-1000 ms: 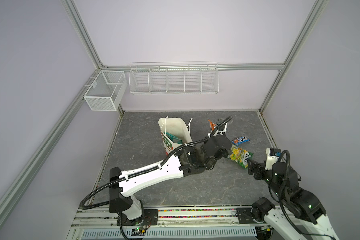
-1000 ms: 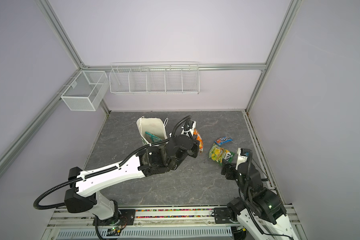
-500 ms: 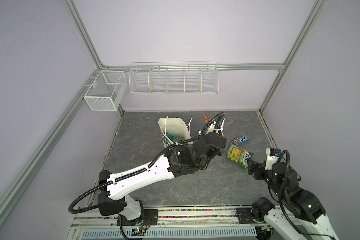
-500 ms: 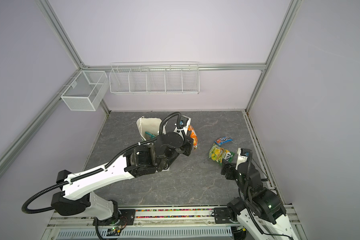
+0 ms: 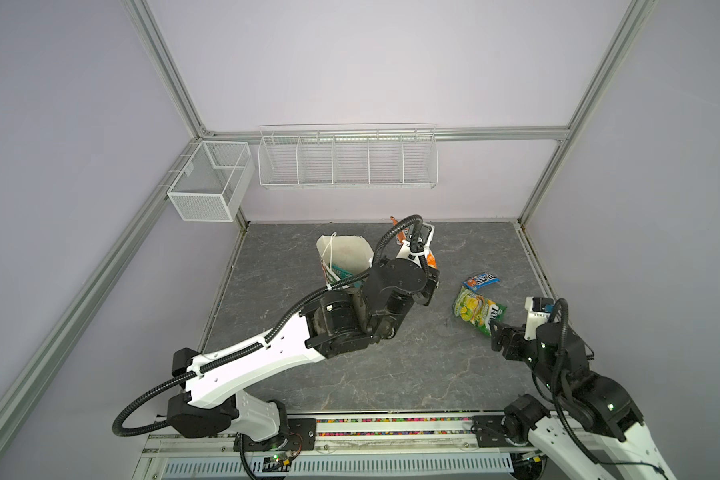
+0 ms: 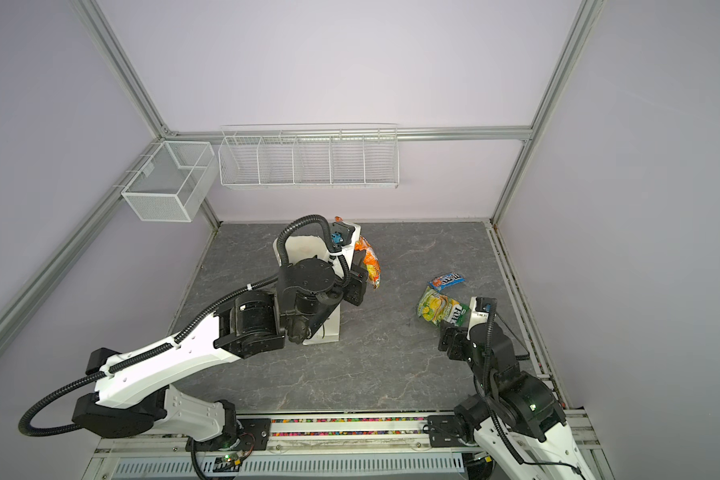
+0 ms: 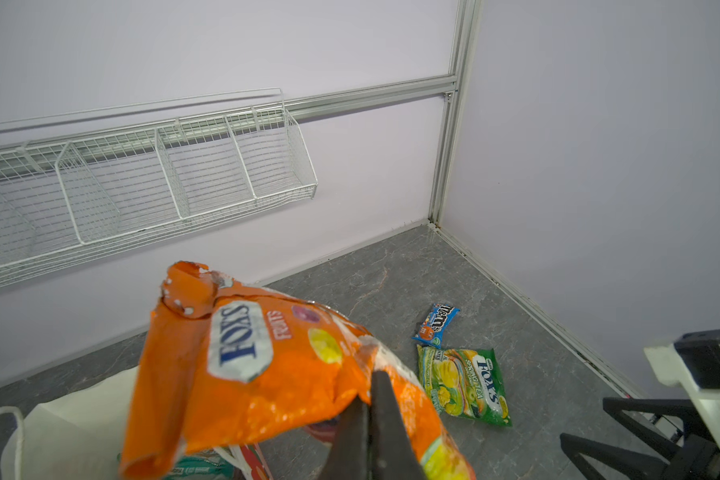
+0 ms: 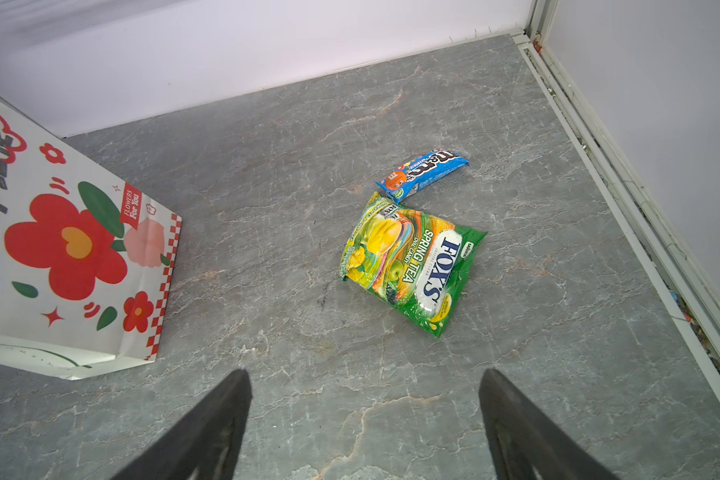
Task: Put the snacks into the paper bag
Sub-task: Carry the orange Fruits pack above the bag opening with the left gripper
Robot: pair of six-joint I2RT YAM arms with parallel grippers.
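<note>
Left jaws clamped on orange FOX'S Fruits packet (image 7: 246, 374), held aloft just beside mouth of paper bag (image 5: 344, 249). Right jaws spread wide, empty, above surface (image 8: 267, 208). Green FOX'S Spring Tea packet (image 8: 412, 266) and blue M&M's packet (image 8: 422, 172) lie corner to corner on the surface, apart from bag.

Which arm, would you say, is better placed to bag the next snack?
Left: the left gripper is shut on the orange packet beside the paper bag; the right gripper hangs open, empty.
</note>
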